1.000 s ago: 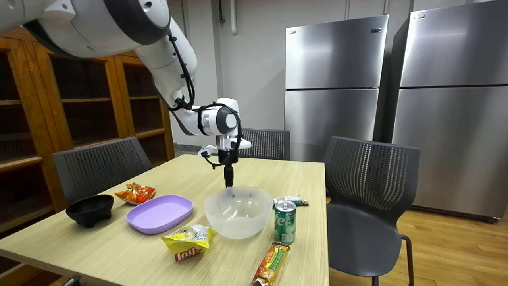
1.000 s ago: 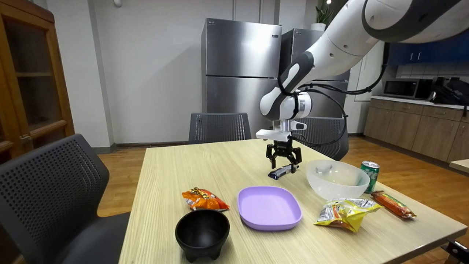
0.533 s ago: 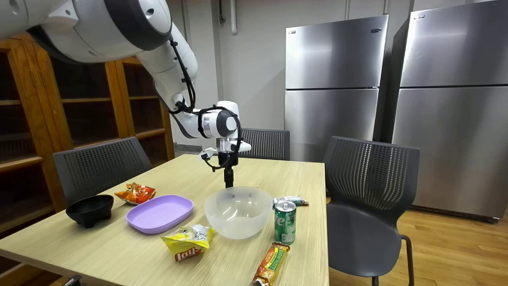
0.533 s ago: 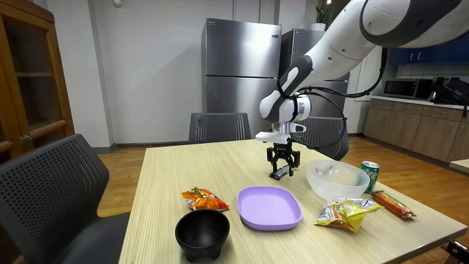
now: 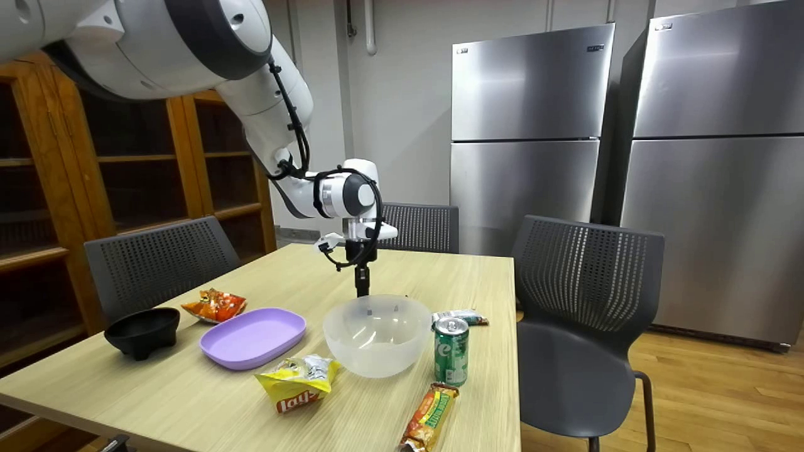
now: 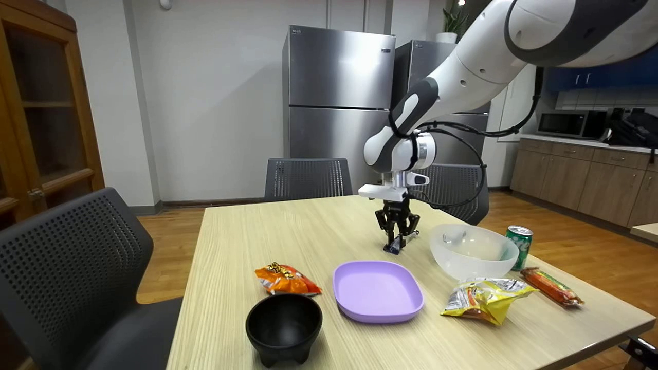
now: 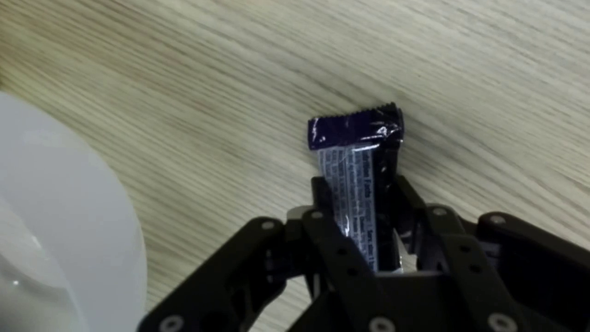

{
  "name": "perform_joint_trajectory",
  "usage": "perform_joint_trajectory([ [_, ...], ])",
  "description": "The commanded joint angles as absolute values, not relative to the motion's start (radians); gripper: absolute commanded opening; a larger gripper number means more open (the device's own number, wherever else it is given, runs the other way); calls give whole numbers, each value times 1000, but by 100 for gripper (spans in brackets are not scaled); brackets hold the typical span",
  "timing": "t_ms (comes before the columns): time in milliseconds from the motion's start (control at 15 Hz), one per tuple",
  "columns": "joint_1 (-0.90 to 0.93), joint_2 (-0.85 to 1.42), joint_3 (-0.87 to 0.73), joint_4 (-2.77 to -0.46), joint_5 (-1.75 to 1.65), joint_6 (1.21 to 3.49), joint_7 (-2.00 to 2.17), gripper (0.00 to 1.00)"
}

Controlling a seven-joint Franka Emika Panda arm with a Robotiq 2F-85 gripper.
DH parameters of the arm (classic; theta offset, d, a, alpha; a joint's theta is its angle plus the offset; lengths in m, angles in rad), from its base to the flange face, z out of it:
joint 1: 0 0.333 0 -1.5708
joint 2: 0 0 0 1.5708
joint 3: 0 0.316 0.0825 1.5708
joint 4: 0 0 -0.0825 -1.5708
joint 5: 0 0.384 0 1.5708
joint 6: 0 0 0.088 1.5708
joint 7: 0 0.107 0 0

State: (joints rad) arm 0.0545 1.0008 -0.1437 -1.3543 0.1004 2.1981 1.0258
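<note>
Dark-wrapped snack bar (image 7: 355, 184) is clasped along both sides by the black gripper (image 7: 362, 186) on the wood-grain table (image 7: 221, 92), near the frosted bowl (image 7: 92, 184).

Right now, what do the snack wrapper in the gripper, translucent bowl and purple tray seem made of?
Wrapper: glossy plastic film or foil; bright highlights, crimped end.
Translucent bowl: frosted plastic or glass; cloudy walls leave it open.
Purple tray: probably matte plastic; no sharp glare.

Dk-purple wrapped bar (image 7: 357, 184), nutr. label (image 7: 357, 207) up, on tbl (image 7: 221, 138)
</note>
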Motion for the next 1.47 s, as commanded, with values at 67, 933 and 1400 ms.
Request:
perform_joint_trajectory([
  [67,85,971,-165,-1376,59,2202,1039,11],
  [933,163,587,-153,-1780,-95,2300,900,11],
  [1400,169,411,-100,-2015,-106,2379,770,11],
])
